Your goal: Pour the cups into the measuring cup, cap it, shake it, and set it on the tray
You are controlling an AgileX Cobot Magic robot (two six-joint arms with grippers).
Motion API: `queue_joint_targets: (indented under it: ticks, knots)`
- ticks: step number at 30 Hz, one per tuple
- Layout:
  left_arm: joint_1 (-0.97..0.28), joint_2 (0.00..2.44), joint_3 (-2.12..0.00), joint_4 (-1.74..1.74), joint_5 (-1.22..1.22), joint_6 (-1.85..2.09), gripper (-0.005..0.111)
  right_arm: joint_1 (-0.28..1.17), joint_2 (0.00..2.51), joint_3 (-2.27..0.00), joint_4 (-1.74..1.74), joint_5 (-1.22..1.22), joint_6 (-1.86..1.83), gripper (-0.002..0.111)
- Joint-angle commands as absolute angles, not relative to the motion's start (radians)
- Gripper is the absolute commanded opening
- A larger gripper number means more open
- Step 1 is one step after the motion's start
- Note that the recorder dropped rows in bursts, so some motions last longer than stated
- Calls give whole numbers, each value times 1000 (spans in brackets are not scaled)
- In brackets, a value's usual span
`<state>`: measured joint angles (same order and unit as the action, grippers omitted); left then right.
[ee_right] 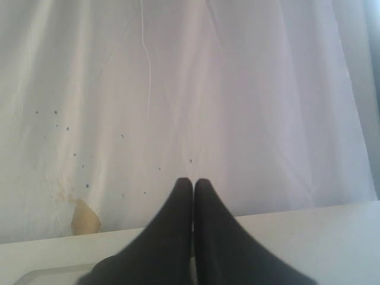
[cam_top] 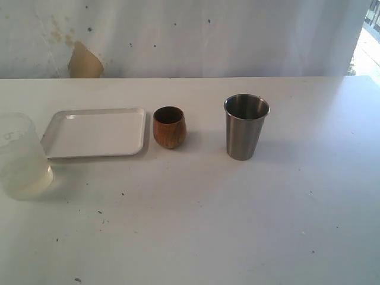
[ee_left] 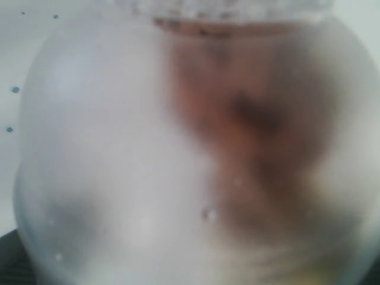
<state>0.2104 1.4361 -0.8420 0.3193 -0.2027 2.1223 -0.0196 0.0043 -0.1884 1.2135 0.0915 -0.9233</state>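
Observation:
The small brown wooden cup (cam_top: pixel 169 127) stands upright just right of the flat white tray (cam_top: pixel 95 132). Further right stands the steel tumbler (cam_top: pixel 245 127), upright, with nothing showing inside. No arm or gripper shows in the exterior view. My right gripper (ee_right: pixel 193 181) is shut with nothing in it, held above the table and facing the white backdrop. The blurred frosted measuring cup fills the left wrist view, with a brown shape (ee_left: pixel 249 119) showing through it. That hides my left gripper's fingers. The dome cap is out of view.
The frosted translucent measuring cup with faint marks and a yellowish bottom stands at the left edge, in front of the tray. A white sheet with a torn brown patch (cam_top: pixel 85 61) hangs behind the table (cam_top: pixel 237 225).

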Motion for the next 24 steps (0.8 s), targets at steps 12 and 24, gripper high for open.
queue_joint_targets:
  ticks: [12,24]
  knots:
    - [207,1423,-852,330,-245,2117,0,-21,0,-184,1210,88,-921,0]
    - [207,1423,-852,330,-260,2117,0,-21,0,-184,1210,88,-921,0]
